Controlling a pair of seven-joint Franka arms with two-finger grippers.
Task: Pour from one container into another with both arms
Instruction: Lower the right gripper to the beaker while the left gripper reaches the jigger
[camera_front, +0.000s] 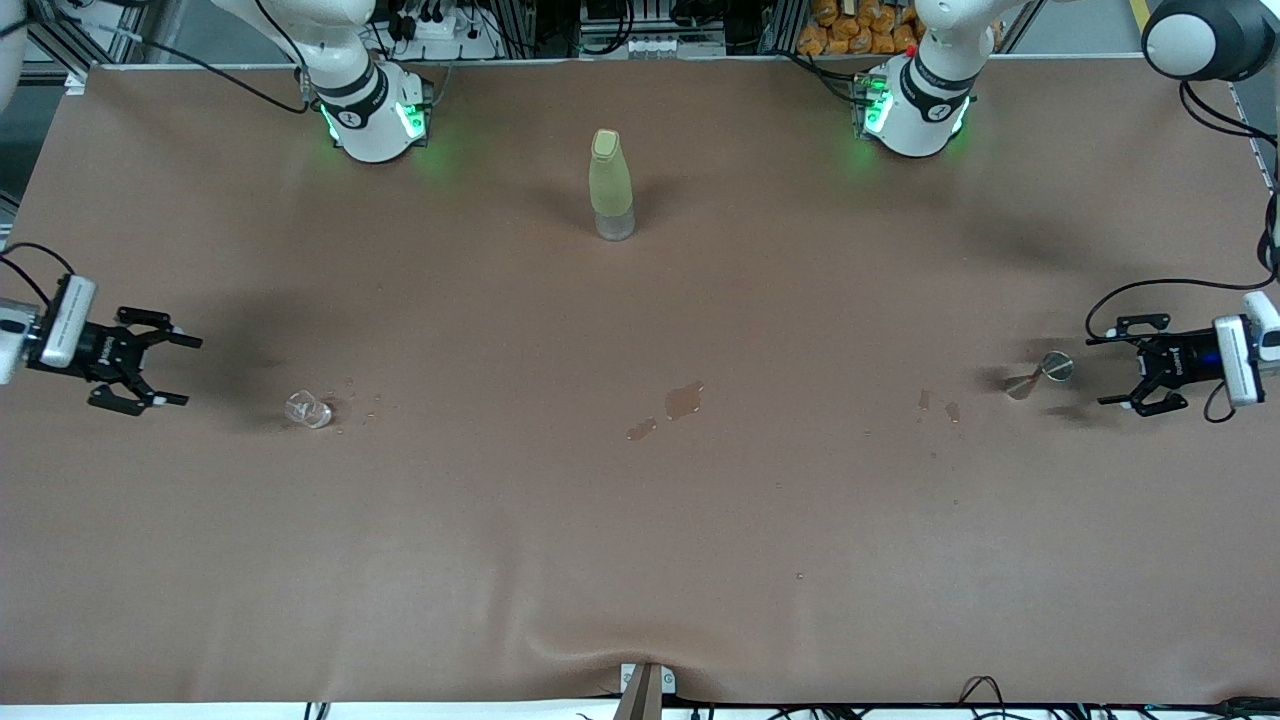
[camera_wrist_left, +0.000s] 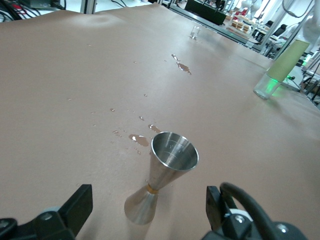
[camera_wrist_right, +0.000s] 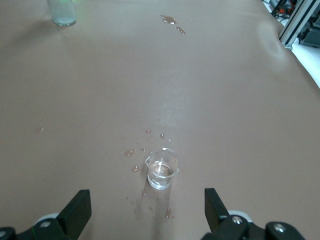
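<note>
Left pincer gapes wide and empty, steel jigger at its nine o'clock. Right pincer gapes wide and empty, glass cup at its four o'clock.

White jointed arms with black bands and green-lit bases are seen; black cables are run to the black-fingered left gripper and right gripper.

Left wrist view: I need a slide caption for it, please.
Open left gripper facing an upright steel jigger on the spill-dotted brown table.
</note>
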